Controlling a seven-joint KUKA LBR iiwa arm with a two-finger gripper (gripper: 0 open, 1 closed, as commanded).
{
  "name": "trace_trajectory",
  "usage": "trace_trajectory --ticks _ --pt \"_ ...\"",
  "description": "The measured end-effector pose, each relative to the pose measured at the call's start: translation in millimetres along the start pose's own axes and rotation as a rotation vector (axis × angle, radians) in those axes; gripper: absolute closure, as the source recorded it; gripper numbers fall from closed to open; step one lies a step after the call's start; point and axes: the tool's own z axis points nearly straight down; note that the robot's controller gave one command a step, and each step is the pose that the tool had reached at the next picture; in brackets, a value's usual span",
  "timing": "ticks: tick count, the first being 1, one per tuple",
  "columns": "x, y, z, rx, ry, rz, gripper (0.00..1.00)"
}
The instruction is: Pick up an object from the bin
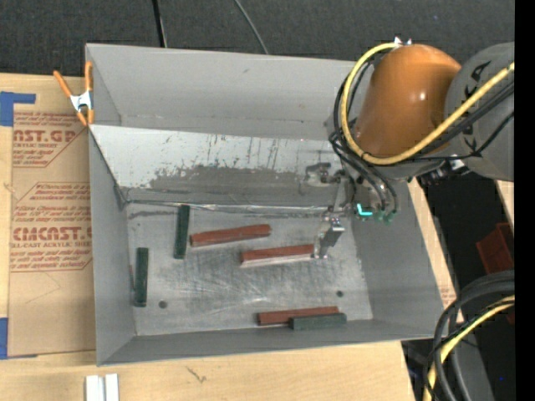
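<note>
From my console I see the gripper low in the bin, toward 3 o'clock from the middle of the floor, hanging under the arm's orange cover. Its tip sits right at the right-hand end of the pale-edged red-brown bar, which lies near the centre of the floor. Whether it touches that bar or only stands just beside it I cannot tell, nor can I tell how far the gripper is open or whether it has hold of anything. The next move hangs on one relation, as I judge it. The bar stretches away from the gripper toward 9 o'clock, its long axis close to the 9-to-3 line with the near end tipped slightly toward 2. So the gripper stands at the bar's end, not over its middle. A grasp there would likely catch only the tip and let the bar swing, so I would want to shift toward 9 before closing. A second red-brown bar lies nearly parallel, near it at 10 o'clock, with an upright dark green bar beyond. Another green bar lies at 8 by the left wall. At 6 o'clock, by the front wall, a third red-brown bar meets a short green bar. I can read no label or writing on any bar.
</note>
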Motion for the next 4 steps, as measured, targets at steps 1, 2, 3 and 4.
trace_trajectory --ticks 1,2,3,4 --pt "-1.6 0 -4 0.000 -0.008 0.000 0.00" --pt "-6.9 17 88 -0.001 -0.011 0.054 0.00" --pt "-9.9 22 107 0.000 -0.003 0.037 0.00" --pt "-10.2 -6 105 0.000 -0.007 0.075 0.00"
